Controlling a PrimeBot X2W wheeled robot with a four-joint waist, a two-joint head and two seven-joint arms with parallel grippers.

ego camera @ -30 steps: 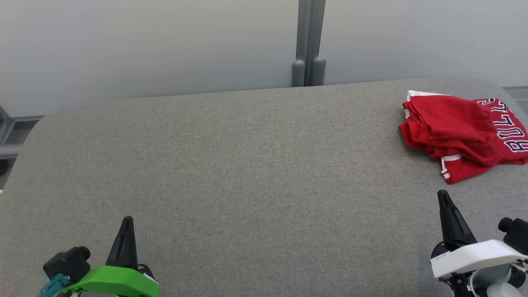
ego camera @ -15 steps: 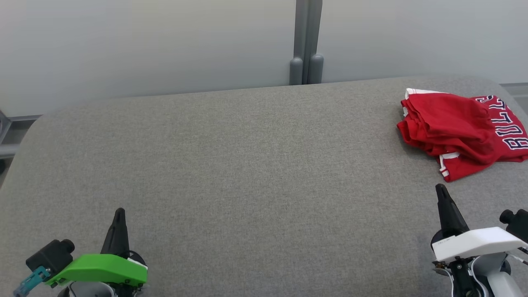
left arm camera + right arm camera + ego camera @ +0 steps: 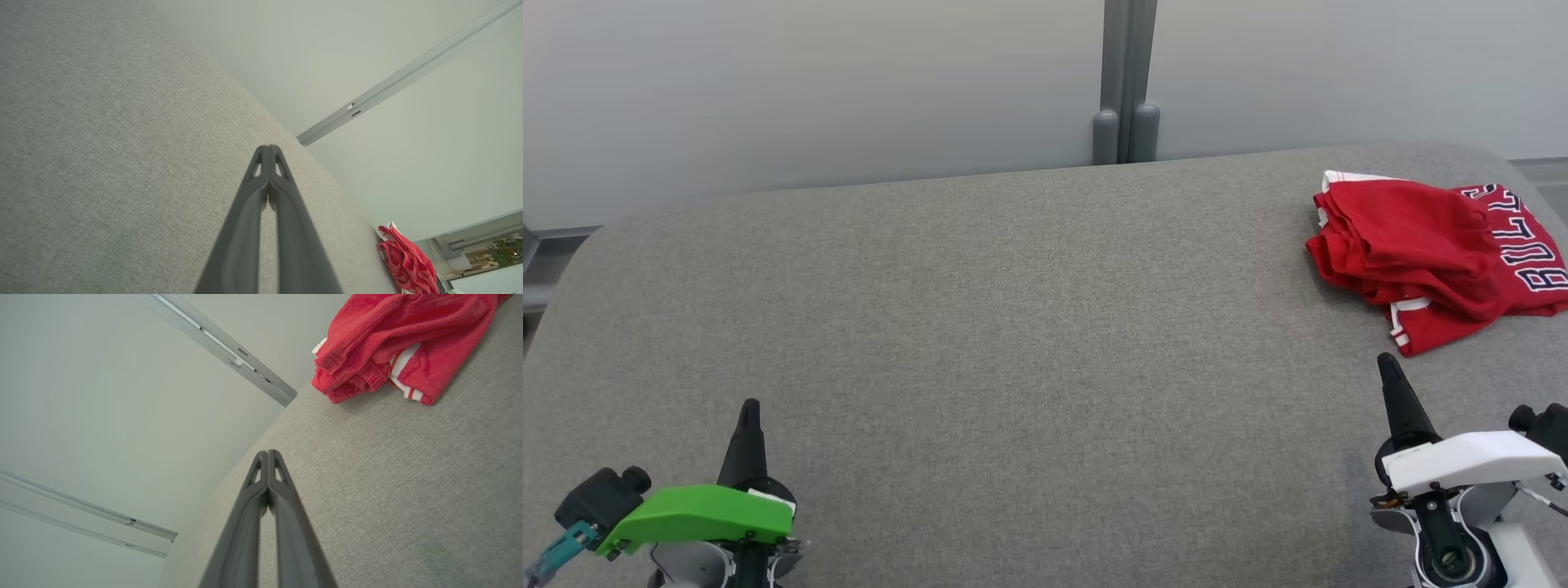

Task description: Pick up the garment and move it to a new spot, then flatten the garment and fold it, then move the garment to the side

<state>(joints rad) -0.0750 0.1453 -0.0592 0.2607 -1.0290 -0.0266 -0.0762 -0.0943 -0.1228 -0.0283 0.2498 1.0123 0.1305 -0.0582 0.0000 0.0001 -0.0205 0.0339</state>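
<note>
The garment is a red jersey with white trim and dark lettering, lying bunched near the far right of the grey fabric table. It also shows in the right wrist view and small in the left wrist view. My right gripper is shut and empty, just short of the garment's near edge and apart from it; its tips meet in the right wrist view. Far to the left, my left gripper hovers at the near left, shut and empty, tips together.
A grey post stands against the pale wall behind the table's far edge. The table's corners are rounded, and the garment lies close to the right edge. Wide bare grey fabric lies between the two grippers.
The head view has shifted slightly, so table and garment sit a little higher. Both grippers have edged slightly forward from the near edge, staying shut. The garment has not moved on the table.
</note>
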